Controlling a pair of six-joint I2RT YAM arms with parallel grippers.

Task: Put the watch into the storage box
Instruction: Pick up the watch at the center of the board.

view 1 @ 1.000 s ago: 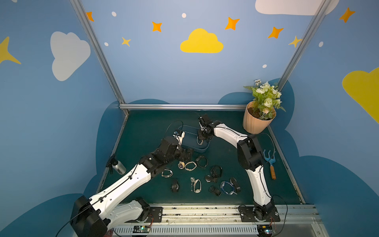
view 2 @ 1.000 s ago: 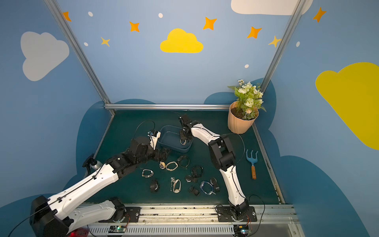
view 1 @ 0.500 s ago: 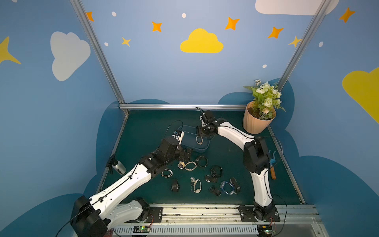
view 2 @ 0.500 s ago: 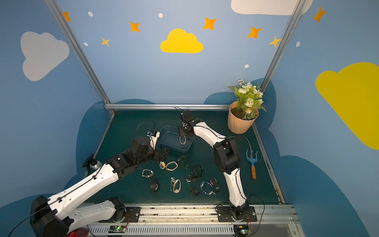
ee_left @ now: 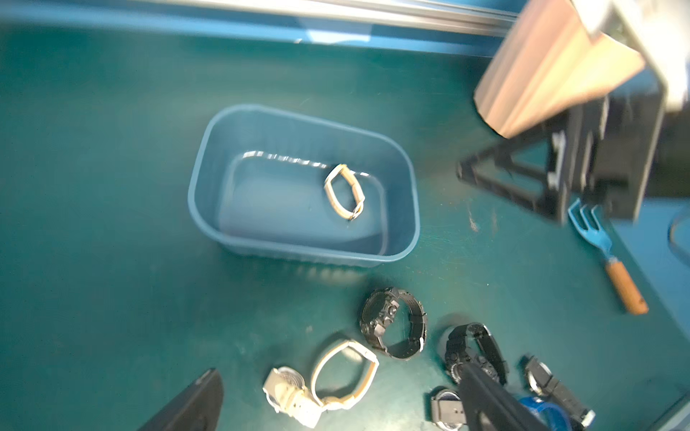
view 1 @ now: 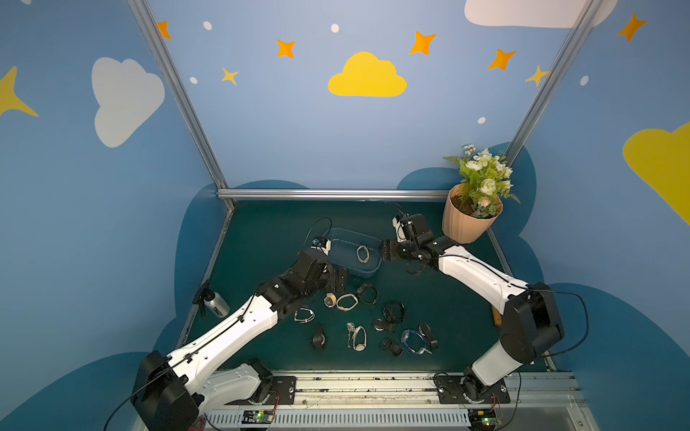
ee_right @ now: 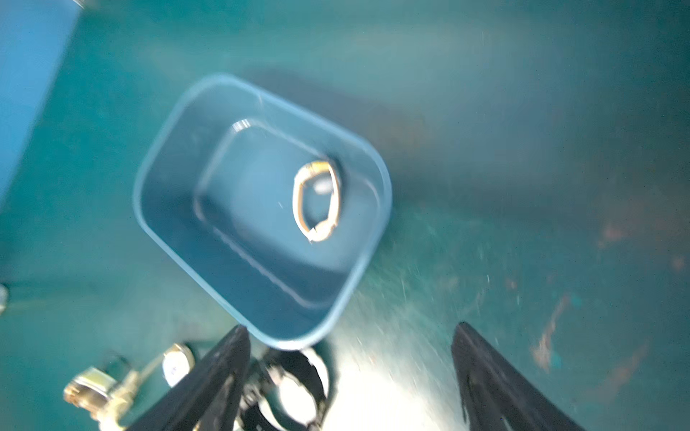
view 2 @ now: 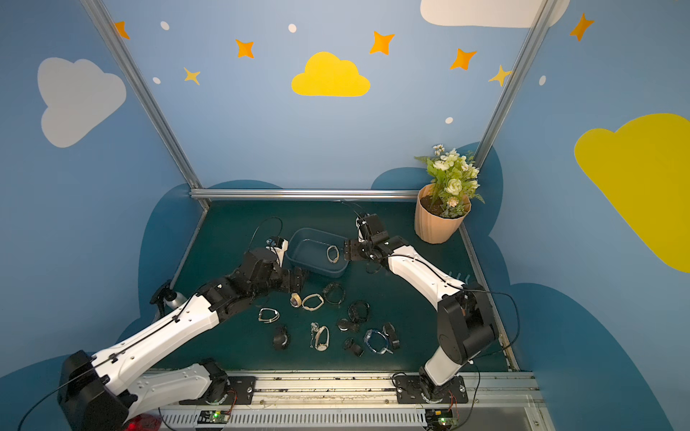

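Blue-grey storage box (ee_left: 298, 130), cream watch (ee_left: 330, 197), peach ribbed flowerpot (view 1: 463, 224).

1 storage box (ee_left: 306, 255), 1 watch (ee_left: 332, 197) inside it, ahead of the left fingers (ee_left: 485, 399). About 10 loose watches (ee_left: 381, 317), nearest ones right at those fingers. 1 flowerpot (view 1: 463, 227), 1 garden fork (ee_left: 606, 253), 1 bottle (view 1: 216, 304).

Metal bottle (view 1: 218, 306) standing at the left edge of the worktop (view 1: 261, 231): a short line of dark lettering along its side, too small to make out in a top view. Black watch (ee_left: 392, 322) in the left wrist view: dial blurred, no numerals legible. No other writing can be read anywhere.
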